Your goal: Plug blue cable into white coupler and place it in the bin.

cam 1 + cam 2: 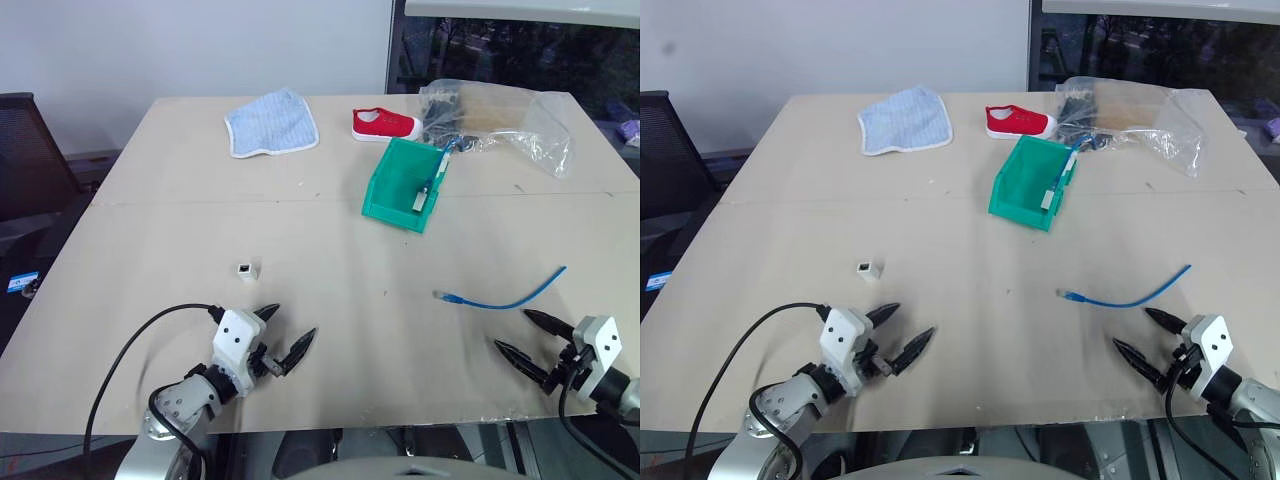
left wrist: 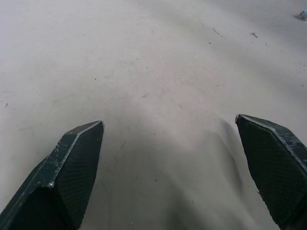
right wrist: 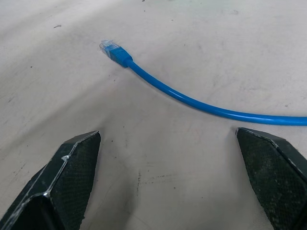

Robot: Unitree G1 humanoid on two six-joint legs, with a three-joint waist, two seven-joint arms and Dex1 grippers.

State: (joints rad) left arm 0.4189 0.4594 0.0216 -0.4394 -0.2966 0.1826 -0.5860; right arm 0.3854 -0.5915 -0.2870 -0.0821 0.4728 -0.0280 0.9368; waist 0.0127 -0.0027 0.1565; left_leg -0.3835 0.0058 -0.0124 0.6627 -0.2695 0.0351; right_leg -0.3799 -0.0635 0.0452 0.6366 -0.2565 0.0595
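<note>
**Both claws spread and empty at the near edge; cable and coupler lie apart on the table**

The blue cable [image 1: 505, 296] lies loose on the beige table [image 1: 330, 330], toward its near right corner, curving from a clear plug that points to the table's middle out to a free end nearer the right edge. The right gripper [image 1: 522, 336] hovers just beside it on the near-edge side, fingers spread wide and holding nothing; in the right wrist view the cable [image 3: 192, 98] arcs across just ahead of the two black fingertips [image 3: 72, 163], not touching either.

The white coupler [image 1: 246, 269] sits alone on the left half of the table, well apart from the cable. The left gripper [image 1: 285, 332] is near it, closer to the near edge, fingers likewise spread and empty, pointing toward the table's middle.

The bin [image 1: 405, 184] stands toward the far right part of the table, tilted slightly askew to the edges. A second blue cable with a white end block [image 1: 430, 185] lies inside it. Behind the bin, along the far edge, are a clear plastic bag [image 1: 505, 120], a red shoe [image 1: 385, 124] and a light-blue cloth [image 1: 272, 123].
</note>
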